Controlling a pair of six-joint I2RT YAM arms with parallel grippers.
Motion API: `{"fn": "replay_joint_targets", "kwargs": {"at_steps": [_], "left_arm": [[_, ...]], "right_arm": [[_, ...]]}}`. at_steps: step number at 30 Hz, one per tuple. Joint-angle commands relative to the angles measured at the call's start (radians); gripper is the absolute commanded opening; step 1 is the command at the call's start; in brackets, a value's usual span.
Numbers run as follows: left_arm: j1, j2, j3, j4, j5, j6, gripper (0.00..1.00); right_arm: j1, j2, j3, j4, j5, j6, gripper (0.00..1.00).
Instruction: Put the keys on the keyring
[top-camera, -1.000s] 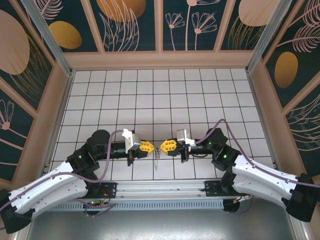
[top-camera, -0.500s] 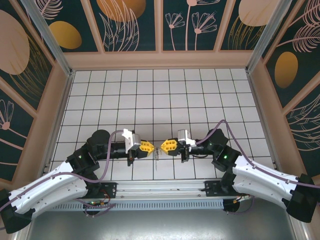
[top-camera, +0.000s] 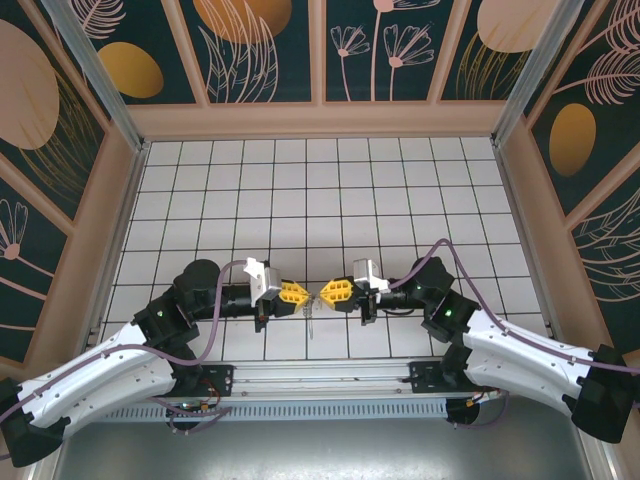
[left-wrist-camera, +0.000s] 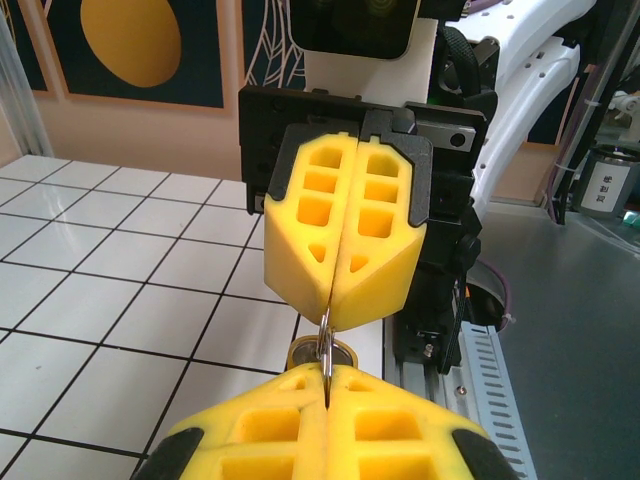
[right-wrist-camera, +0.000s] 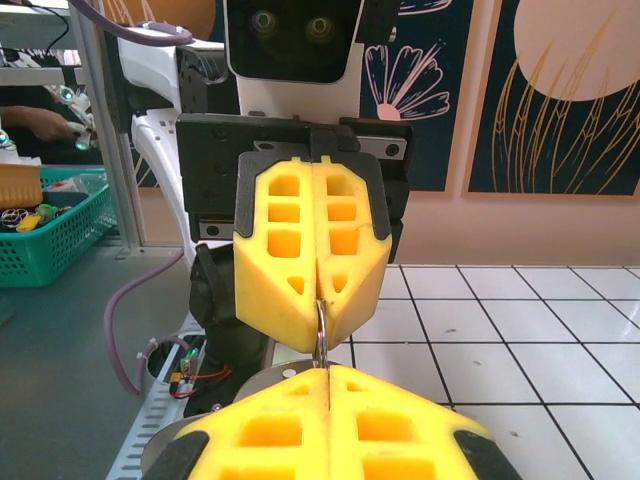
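Both arms meet tip to tip well above the near rows of the tiled worktop (top-camera: 300, 200), just ahead of their bases. From above, the left gripper (top-camera: 303, 296) and right gripper (top-camera: 324, 293) are nearly touching. A thin silvery sliver hangs in the gap between them, pointing toward the near edge. I read it as one of the keys (top-camera: 314, 312), but it is too small for me to make out its shape. In the left wrist view my own yellow jaws at the bottom are pressed flush, and the jaws facing them are closed just as tight. A fine bright wire arc runs from one seam to the other. Seen edge-on, it looks like the small metal ring of the keyring (left-wrist-camera: 326, 350), pinched from both ends. An olive-yellow shape (left-wrist-camera: 343, 353), rounded, sits just behind the wire, mostly hidden by the lower jaws; I cannot tell what it is. The right wrist view gives the mirror picture: closed jaws above and below, the wire caught between them, its lower end cut off in the seam.
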Motion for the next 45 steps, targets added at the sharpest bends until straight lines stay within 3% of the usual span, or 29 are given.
{"fn": "replay_joint_targets", "kwargs": {"at_steps": [1, 45], "left_arm": [[-0.003, -0.006, 0.030, 0.036, 0.003, 0.004, 0.00], [-0.004, -0.007, 0.030, 0.036, 0.003, 0.004, 0.00]], "right_arm": [[-0.005, -0.020, -0.005, 0.046, -0.021, 0.011, 0.00], [-0.010, 0.012, 0.005, 0.066, -0.058, 0.024, 0.00]]}}
